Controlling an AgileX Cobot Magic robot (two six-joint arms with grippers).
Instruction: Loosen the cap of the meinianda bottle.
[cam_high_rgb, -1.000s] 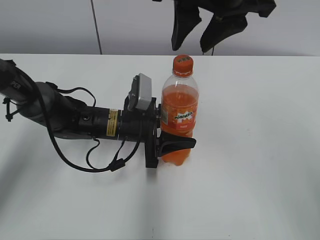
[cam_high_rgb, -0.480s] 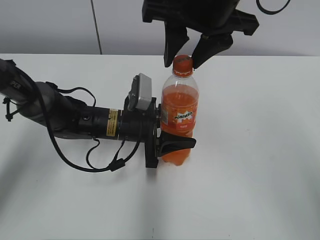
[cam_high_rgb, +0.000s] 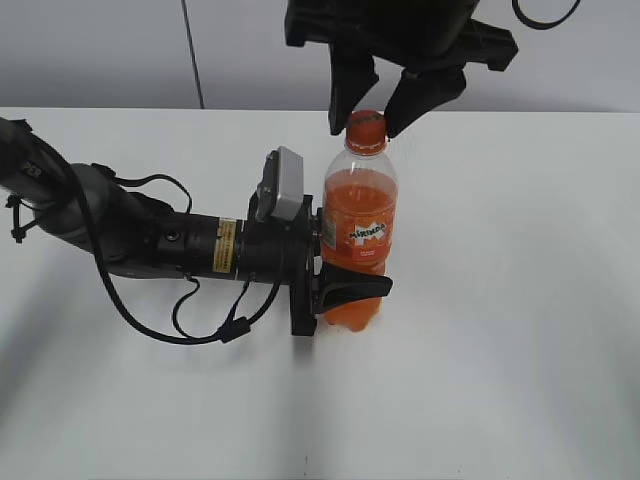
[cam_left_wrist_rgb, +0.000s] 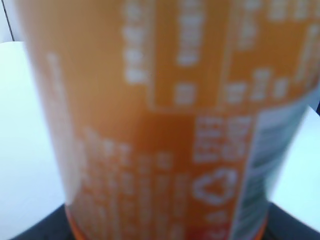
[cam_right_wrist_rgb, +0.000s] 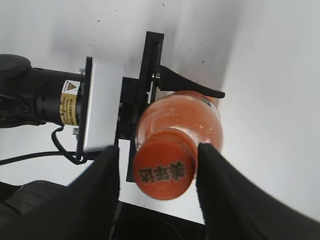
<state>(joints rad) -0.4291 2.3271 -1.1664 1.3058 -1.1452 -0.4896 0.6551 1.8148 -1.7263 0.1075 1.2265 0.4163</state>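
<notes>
Standing upright near the middle of the white desk (cam_high_rgb: 520, 300), long axis vertical, the meinianda bottle (cam_high_rgb: 360, 235) with the cap (cam_high_rgb: 366, 124) pointing straight up and still seated on the neck. Carrying dark lettering on its top, that cap (cam_right_wrist_rgb: 162, 170), seen end-on in the right wrist view.

Being clamped low on the body, below the label, by the left gripper (cam_high_rgb: 350, 288), reaching in horizontally from the left; fingers closed against the bottle's sides, judging by the dark finger wrapping across the front. Likely serving as a vise, keeping the body from spinning while the top is twisted. Filling most of the left wrist view, the blurred orange label (cam_left_wrist_rgb: 165, 125).

Hanging directly above, the right gripper (cam_high_rgb: 366, 112), fingers (cam_high_rgb: 350, 95) pointing down and straddling the cap, one on each side. Sitting partly open, with a slim gap showing beside the cap in the right wrist view, so gripping nothing yet. Judging the step in hand as closing on the cap before turning it.
</notes>
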